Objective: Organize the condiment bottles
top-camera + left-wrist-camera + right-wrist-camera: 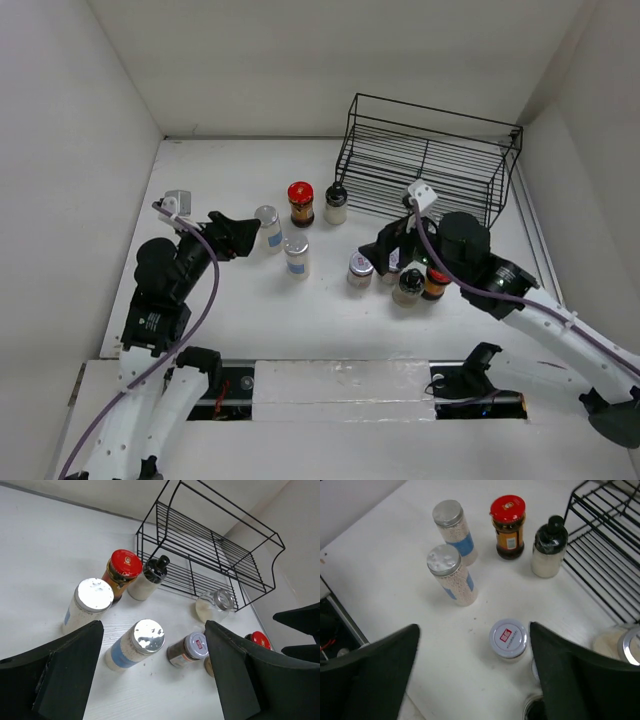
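L tool (152,630) & R tool (473,628) apart, empty; silver-lidded jar (122,655) likely rigid, slick, fragile glass: grip mid-body.

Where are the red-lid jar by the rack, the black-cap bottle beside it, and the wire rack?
red-lid jar (507,507): right wrist view, on its red lid.
black-cap bottle (554,527): right wrist view, on its black cap.
wire rack (430,165): top external view, on its shelf wires.
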Controlling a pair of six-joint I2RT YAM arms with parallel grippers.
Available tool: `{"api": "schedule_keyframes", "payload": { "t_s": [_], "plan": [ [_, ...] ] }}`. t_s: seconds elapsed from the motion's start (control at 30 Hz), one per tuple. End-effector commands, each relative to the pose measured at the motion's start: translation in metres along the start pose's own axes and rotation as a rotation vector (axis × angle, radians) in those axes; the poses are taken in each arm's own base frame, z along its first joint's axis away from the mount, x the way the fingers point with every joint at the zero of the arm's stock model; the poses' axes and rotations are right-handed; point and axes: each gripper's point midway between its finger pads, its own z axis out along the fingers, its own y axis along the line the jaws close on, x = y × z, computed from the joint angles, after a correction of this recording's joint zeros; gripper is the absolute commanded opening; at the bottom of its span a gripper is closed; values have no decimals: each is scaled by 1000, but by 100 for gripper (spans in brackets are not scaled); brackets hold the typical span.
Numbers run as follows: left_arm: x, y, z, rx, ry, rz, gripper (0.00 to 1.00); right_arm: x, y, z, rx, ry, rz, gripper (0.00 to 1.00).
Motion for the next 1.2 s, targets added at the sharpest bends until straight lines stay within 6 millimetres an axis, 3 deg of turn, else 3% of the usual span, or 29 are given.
{"api": "schedule_keyframes", "payload": {
  "t_s": [0.0, 0.03, 0.07, 0.1, 0.13, 0.23, 0.37, 0.4, 0.43, 0.47, 0.53, 0.57, 0.63, 0.67, 0.77, 0.93, 1.03, 1.07, 1.17],
  "plan": [
    [-17, -8, -3, 12, -30, 47, 78, -26, 20, 14, -62, -69, -27, 82],
    [-15, -6, -3, 7, -22, 45, 78, -27, 29, 17, -85, -68, -32, 66],
    [-20, -9, -4, 13, -32, 60, 78, -29, 32, 21, -88, -64, -50, 42],
    [-25, -13, -8, 23, -51, 64, 76, -33, 37, 29, -91, -48, -63, 3],
    [-23, -12, -8, 18, -42, 71, 67, -34, 38, 34, -77, -42, -80, 0],
    [-33, -14, -16, 6, -75, 95, 54, -29, 59, 53, -99, -20, -116, 0],
    [-22, 11, -14, -85, -84, 87, 30, -18, 80, 68, -86, 0, -151, 0],
    [-20, 14, -13, -97, -81, 74, 23, -16, 88, 66, -107, 2, -156, 1],
    [-19, 14, -13, -97, -81, 74, 18, -8, 88, 72, -106, 10, -158, 10],
    [-21, 17, -15, -120, -84, 73, 12, -2, 90, 77, -117, 18, -159, 44],
    [-23, 25, -16, -165, -95, 71, 7, 4, 95, 83, -125, 20, -162, 80],
    [-23, 25, -16, -164, -95, 62, 11, 15, 94, 90, -121, 48, -168, 98],
    [-26, 26, -15, -165, -113, 63, 22, 25, 90, 98, -91, 74, -166, 100],
    [-26, 27, -15, -165, -113, 62, 34, 30, 89, 108, -80, 86, -169, 100],
    [-26, 27, -12, -153, -103, 61, 44, 37, 84, 124, -36, 109, -197, 100],
    [-25, 30, -10, -167, -99, 59, 48, 39, 71, 166, 29, 127, -192, 100],
    [-28, 29, -13, -172, -109, 71, 50, 42, 61, 182, 37, 139, -173, 100],
    [-29, 31, -14, -182, -115, 71, 50, 39, 69, 185, 2, 131, -168, 100],
    [-28, 29, -13, -171, -109, 71, 51, 48, 65, 198, 6, 148, -167, 100]
  ]
}}
